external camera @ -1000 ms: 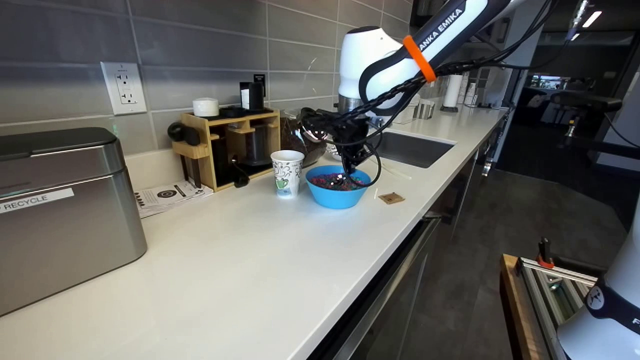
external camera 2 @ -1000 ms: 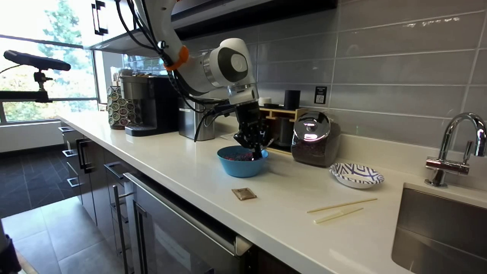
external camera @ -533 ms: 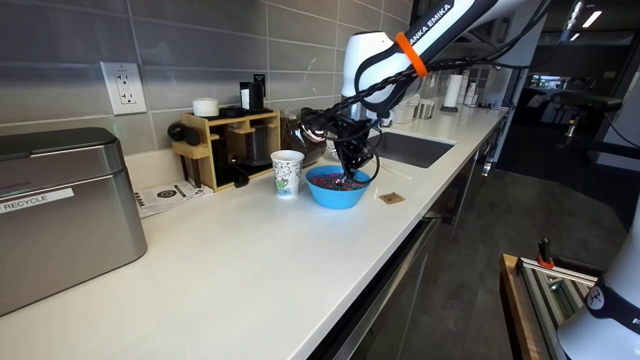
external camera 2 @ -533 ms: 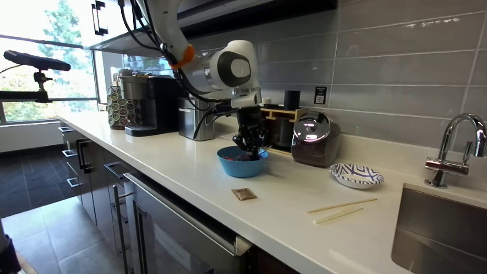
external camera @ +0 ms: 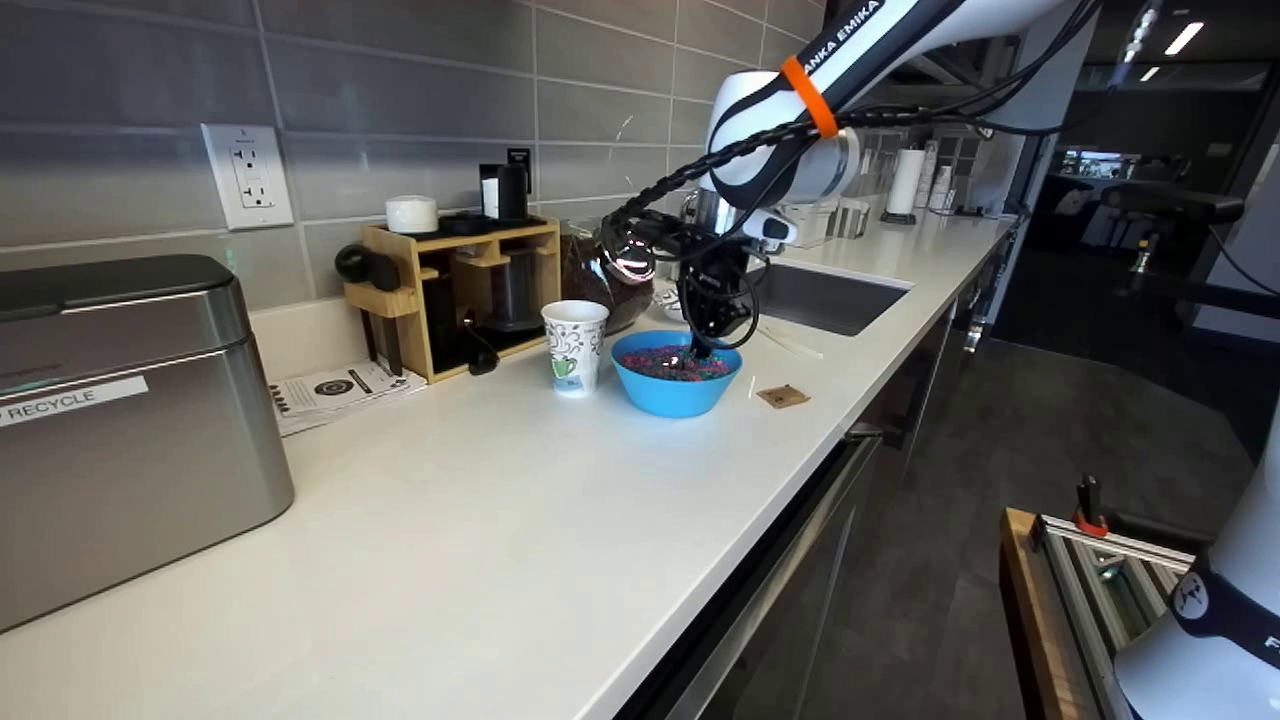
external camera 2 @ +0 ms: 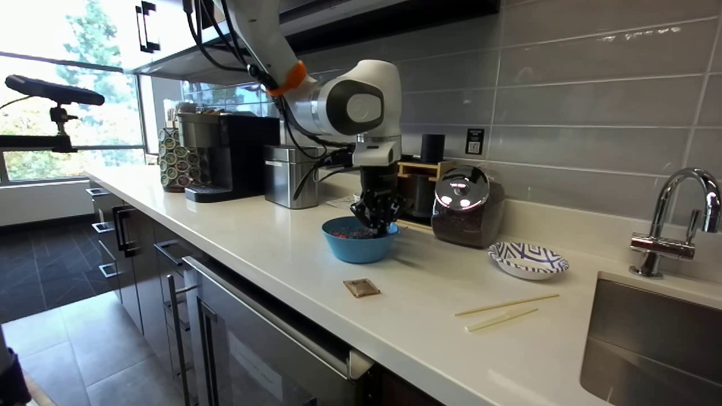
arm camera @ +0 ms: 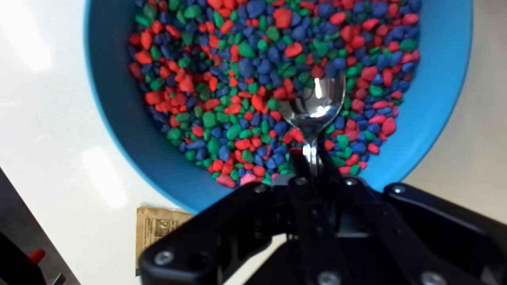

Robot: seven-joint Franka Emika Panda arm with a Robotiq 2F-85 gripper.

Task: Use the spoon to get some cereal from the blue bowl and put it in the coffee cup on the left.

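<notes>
White arm point(external camera 2: 391, 79), dark joint cover point(external camera 2: 338, 110), orange band point(external camera: 809, 97) (white lettering point(external camera: 843, 35) beside), braided black cables point(external camera: 750, 146); black gripper point(arm camera: 311, 160), silver screws point(arm camera: 163, 258).

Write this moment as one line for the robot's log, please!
claw: gripping spoon | spoon: among red, green and blue bits in blue bowl | coffee cup: upright beside bowl, contents unseen | spoonful: unclear

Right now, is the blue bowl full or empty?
Partly full: the wrist view shows coloured pieces inside the blue bowl, stopping below its rim.
</notes>
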